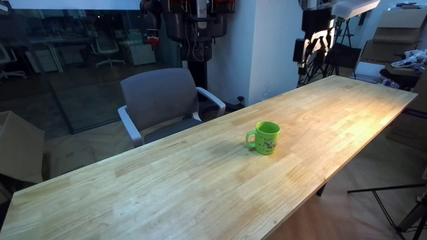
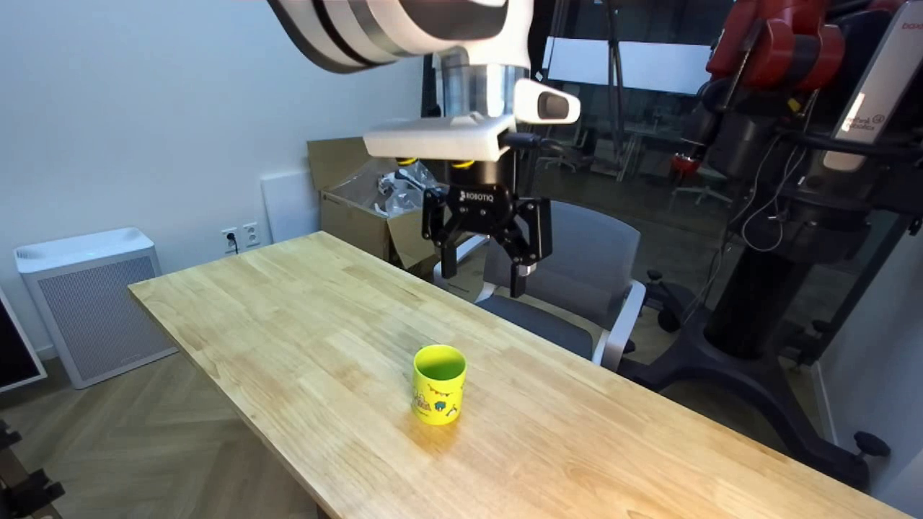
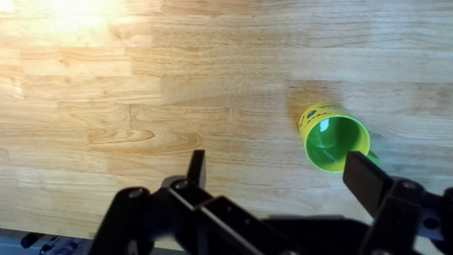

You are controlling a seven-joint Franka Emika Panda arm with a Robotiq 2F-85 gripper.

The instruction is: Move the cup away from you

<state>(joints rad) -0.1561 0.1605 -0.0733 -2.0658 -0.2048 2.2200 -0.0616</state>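
Table (image 1: 173, 193) long, pale wood in joined strips, bright patch of light (image 1: 362, 126) toward 1 end. On it stands 1 green cup (image 1: 266, 142), upright, small figures printed on the wall, loop handle (image 1: 248, 139).

In an exterior view the table (image 1: 186, 193) runs from near left to far right, bright light (image 1: 363, 123) pooling on its far part. Along its left side stands a grey chair (image 1: 160, 96) before a dark glass wall (image 1: 90, 95); boxes (image 1: 397, 34) are stacked far right. In an exterior view a pale wall (image 2: 180, 108) rises far left, with sockets (image 2: 251, 234) on it and a white unit (image 2: 101, 310) on the herringbone floor (image 2: 159, 432).
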